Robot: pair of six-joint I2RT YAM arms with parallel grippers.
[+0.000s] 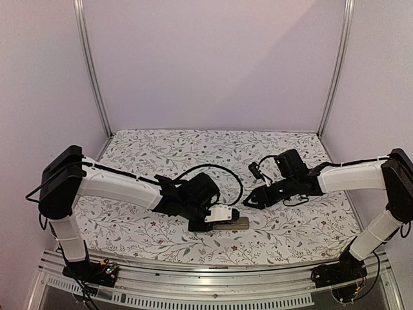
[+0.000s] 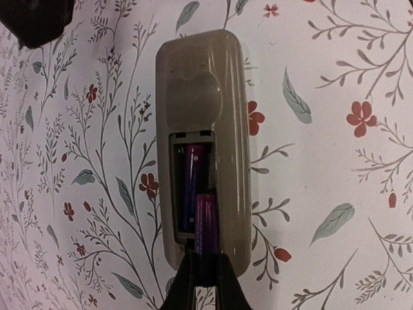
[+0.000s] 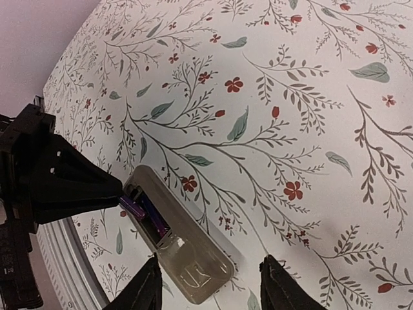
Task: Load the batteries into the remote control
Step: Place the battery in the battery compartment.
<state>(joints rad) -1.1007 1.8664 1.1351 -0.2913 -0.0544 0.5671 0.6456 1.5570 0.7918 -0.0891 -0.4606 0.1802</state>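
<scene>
The remote control (image 2: 201, 97) lies face down on the floral tablecloth (image 1: 193, 148), near the table's near edge and a little right of centre. Its grey-tan back faces up and its battery compartment (image 2: 175, 194) is uncovered. The first battery (image 2: 191, 184), purple, lies inside the bay. The second battery (image 2: 206, 219) sits beside it, partly in, its end pinched between the fingers of the left gripper (image 2: 205, 276). The right gripper (image 3: 213, 290) hovers just right of the remote with its fingers spread apart and nothing between them.
</scene>
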